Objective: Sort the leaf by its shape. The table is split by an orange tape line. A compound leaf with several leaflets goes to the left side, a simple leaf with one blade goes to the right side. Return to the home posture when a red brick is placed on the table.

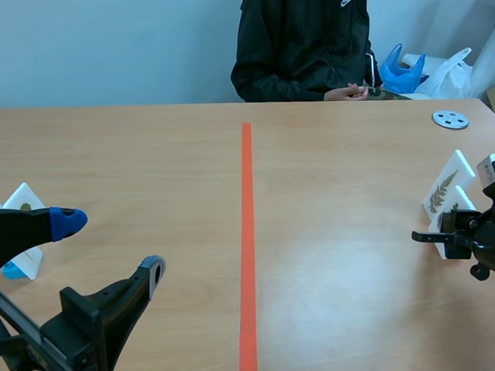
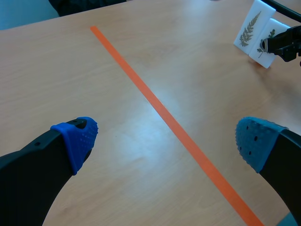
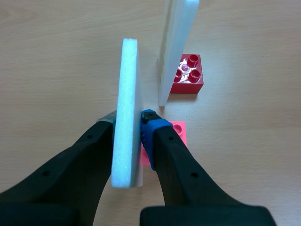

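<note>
Two white foam cards with fern-like compound leaves stand at the right of the table. My right gripper (image 3: 129,121) is shut on the nearer card (image 3: 128,117), seen edge-on, with a pink-red brick base (image 3: 179,132) beneath it. Just ahead, the farther card (image 3: 178,42) stands on a red brick (image 3: 188,74). From the scene view the held card (image 1: 457,204) and the farther card (image 1: 447,181) sit right of the orange tape line (image 1: 247,234), with the right gripper (image 1: 435,237) low beside them. My left gripper (image 1: 111,247) hangs open and holds nothing, near the front left.
Another white card (image 1: 22,200) on a blue base stands at the far left, beside the left arm. A person sits across the table with hands (image 1: 354,90) at the far edge. A grey disc (image 1: 450,119) lies at the back right, with plastic bags (image 1: 426,72) behind it.
</note>
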